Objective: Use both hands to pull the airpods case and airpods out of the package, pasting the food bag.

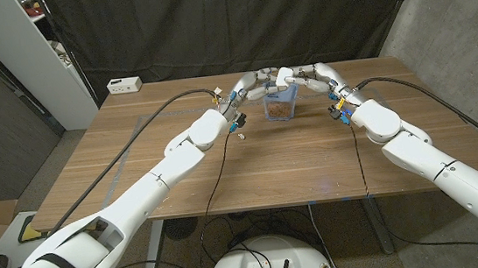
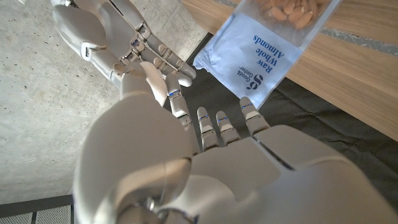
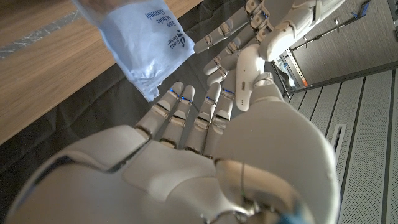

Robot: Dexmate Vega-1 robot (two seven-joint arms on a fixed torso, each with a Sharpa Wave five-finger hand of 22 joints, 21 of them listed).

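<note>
A clear food bag (image 1: 281, 106) of almonds with a pale blue label stands upright at the far middle of the wooden table (image 1: 251, 164). My left hand (image 1: 250, 85) and right hand (image 1: 306, 76) meet over its top, fingertips nearly touching each other. In the left wrist view the bag (image 2: 267, 43) reads "Raw Whole Almonds"; my left hand (image 2: 205, 162) has its fingers (image 2: 249, 112) at a small white object above the bag, with the right hand (image 2: 106, 37) opposite. In the right wrist view my right hand's (image 3: 205, 162) fingers (image 3: 177, 109) hold the small white object.
A small white box (image 1: 124, 85) lies at the table's far left corner. Blue tape lines (image 1: 138, 130) mark the tabletop. Black cables (image 1: 162, 111) run along both arms. A black curtain hangs behind the table and a white shelf (image 1: 29, 57) stands at the left.
</note>
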